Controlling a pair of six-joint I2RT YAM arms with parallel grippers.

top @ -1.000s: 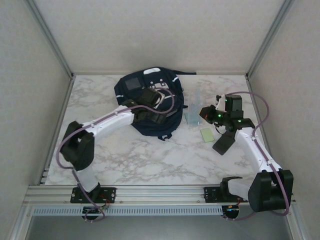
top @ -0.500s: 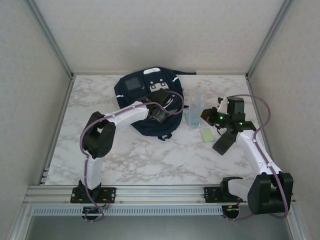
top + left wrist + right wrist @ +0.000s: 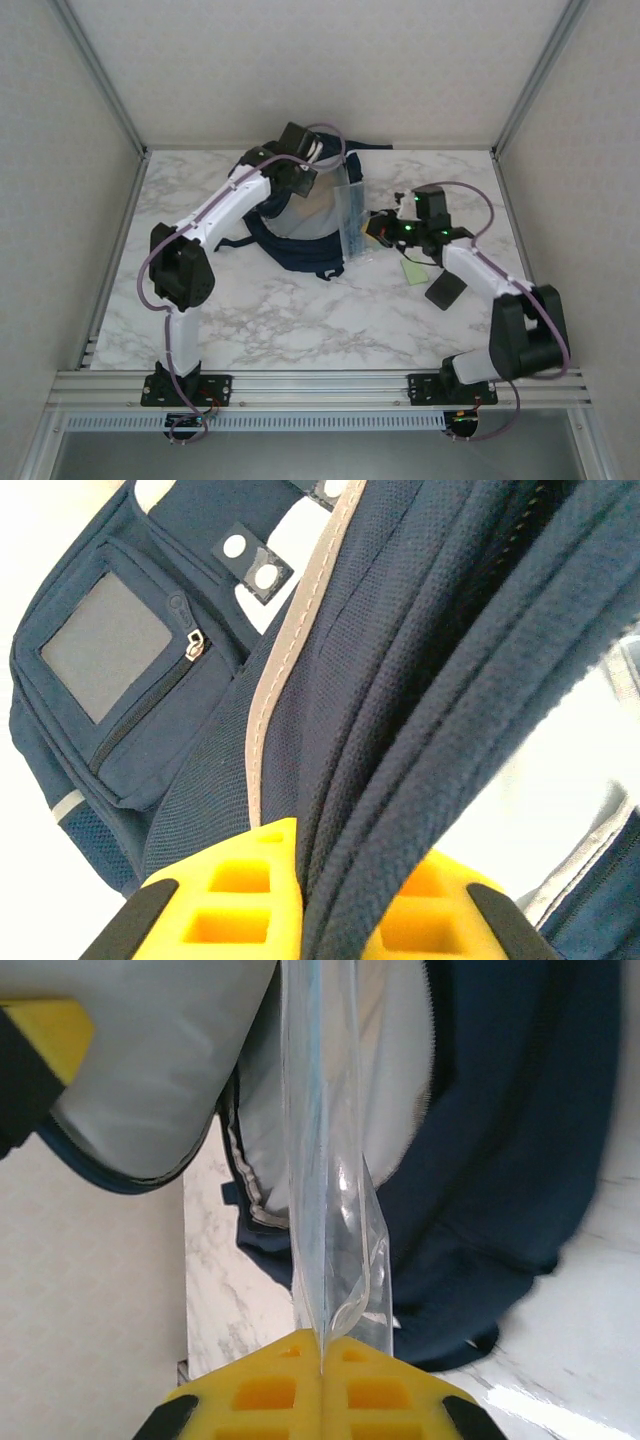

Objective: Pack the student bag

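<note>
Marble tabletop (image 3: 300, 320) lies nearest me, pale and grey-veined; on its right side rests a flat black piece (image 3: 445, 290), and just beyond that a small green pad (image 3: 412, 270), the two near each other but apart; my right claw (image 3: 322, 1345) reaches leftward past them, its yellow pads pressed flat together with one edge of a clear plastic pouch (image 3: 325, 1160) pinched between them; the pouch stands on edge out of my grip and runs across to the right side of the student bag (image 3: 300, 250); whether its far end is inside the mouth I cannot tell.

Navy and bulky, the bag sits at the middle of the table toward the far side; its mouth gapes, showing a pale lining (image 3: 300, 212) within the dark rim; farther on, my left claw (image 3: 345, 880) is clamped shut on a thick padded fold of the bag's navy fabric at the far edge of the opening, holding it up; past those pads, from the left wrist, I see a grey square patch (image 3: 105, 645) on a front pocket, a zip (image 3: 193, 645) just beside it, and white tabs (image 3: 250, 560) above.
</note>
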